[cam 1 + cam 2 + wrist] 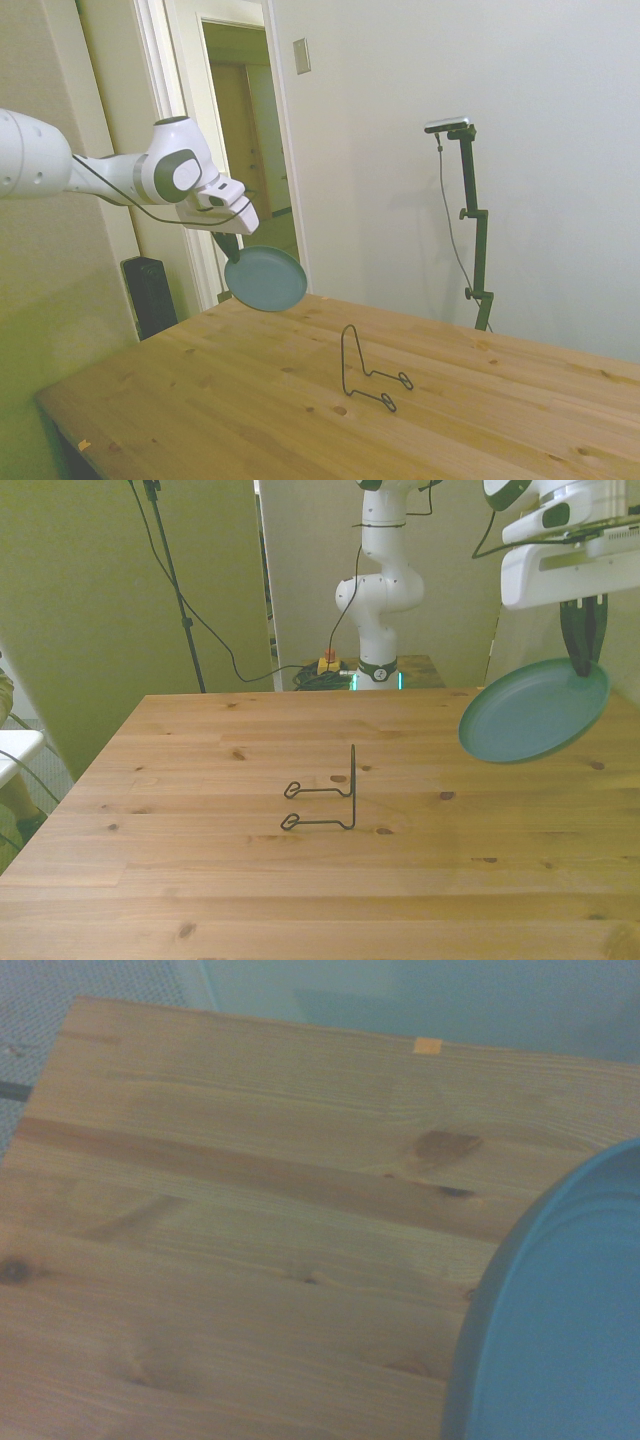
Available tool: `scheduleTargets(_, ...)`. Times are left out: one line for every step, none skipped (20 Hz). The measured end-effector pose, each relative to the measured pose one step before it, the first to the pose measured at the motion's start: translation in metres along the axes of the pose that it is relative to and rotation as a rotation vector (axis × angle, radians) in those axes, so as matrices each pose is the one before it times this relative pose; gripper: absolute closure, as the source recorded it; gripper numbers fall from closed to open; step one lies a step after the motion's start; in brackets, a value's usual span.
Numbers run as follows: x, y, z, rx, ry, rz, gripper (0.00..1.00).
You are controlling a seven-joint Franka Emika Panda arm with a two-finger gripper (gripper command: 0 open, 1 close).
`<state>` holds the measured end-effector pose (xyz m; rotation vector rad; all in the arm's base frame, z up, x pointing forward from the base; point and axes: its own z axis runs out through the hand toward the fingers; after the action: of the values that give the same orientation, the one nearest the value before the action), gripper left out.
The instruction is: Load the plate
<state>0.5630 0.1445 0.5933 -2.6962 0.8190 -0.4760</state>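
Teal and tilted, the plate (pixel 530 712) hangs above the wooden table (pixel 200 880); we see our gripper (pixel 583 652) with 2 fingers pinching its rim, well apart from the wire stand (pixel 335 795).

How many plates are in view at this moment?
1. The plate hangs tilted above the table, held by its rim in the pincer, apart from the wire stand.
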Motion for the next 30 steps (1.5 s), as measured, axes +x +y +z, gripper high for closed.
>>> scheduleTargets(-0.00290,0.00586,-0.00985,0.01719,-0.00443,-0.01518,1.00)
scheduleTargets(-0.00311,0.00593,-0.00969,0.01752,-0.00533,-0.01311,1.00)
scheduleTargets(-0.00306,0.00617,-0.00890,0.01972,-0.01007,-0.01431,1.00)
scheduleTargets(-0.00241,0.00652,-0.00781,0.01824,-0.01168,-0.01251,1.00)
scheduleTargets(-0.00177,0.00720,-0.00688,0.01345,-0.01278,-0.00995,1.00)
scheduleTargets(-0.00053,0.00720,-0.00579,0.01029,-0.00763,-0.00418,1.00)
scheduleTargets(0.00037,0.00668,-0.00340,0.00131,-0.00455,-0.00225,1.00)
scheduleTargets(0.00135,0.00559,-0.00104,-0.00437,0.00179,0.00807,1.00)
scheduleTargets(0.00166,0.00433,0.00101,-0.00531,0.00046,0.00860,1.00)
scheduleTargets(-0.00005,0.00390,0.00645,-0.00995,-0.00761,0.00595,1.00)
scheduleTargets(0.00019,0.00032,0.00002,-0.00029,0.00012,0.00048,1.00)
scheduleTargets(0.00085,0.00142,-0.00017,-0.00010,0.00020,0.00108,1.00)
scheduleTargets(0.00199,0.00321,-0.00098,0.00218,-0.00107,0.00176,1.00)
scheduleTargets(0.00370,0.00586,-0.00245,0.01170,-0.00426,-0.00027,1.00)
scheduleTargets(0.00588,0.00922,-0.00448,0.01684,-0.00309,-0.00257,1.00)
scheduleTargets(0.00643,0.01119,-0.00712,0.01664,-0.00417,-0.00184,1.00)
scheduleTargets(0.00620,0.01260,-0.00905,0.01566,-0.00227,-0.00268,1.00)
scheduleTargets(0.00522,0.01383,-0.01131,0.01625,-0.00126,-0.00155,1.00)
scheduleTargets(0.00308,0.01173,-0.01078,0.01340,-0.00408,-0.00211,1.00)
scheduleTargets(0.00225,0.01126,-0.01151,0.01667,-0.00660,-0.00313,1.00)
scheduleTargets(0.00210,0.00996,-0.01057,0.01630,-0.00402,-0.00349,1.00)
scheduleTargets(0.00191,0.00837,-0.00913,0.01749,-0.00332,-0.00276,1.00)
scheduleTargets(0.00254,0.00813,-0.00771,0.01890,-0.00101,-0.00336,1.00)
scheduleTargets(0.00241,0.00735,-0.00562,0.02252,-0.00496,-0.00644,1.00)
scheduleTargets(0.00306,0.00758,-0.00427,0.01838,-0.00230,-0.00488,1.00)
scheduleTargets(0.00300,0.00843,-0.00362,0.01085,-0.00471,0.00080,1.00)
scheduleTargets(0.00307,0.00873,-0.00352,0.00758,-0.00730,0.00133,1.00)
scheduleTargets(0.00302,0.00786,-0.00398,0.00956,-0.00470,0.00500,1.00)
scheduleTargets(0.00331,0.00765,-0.00474,0.01020,-0.00210,0.00294,1.00)
scheduleTargets(0.00319,0.00746,-0.00605,0.01018,0.00023,0.00463,1.00)
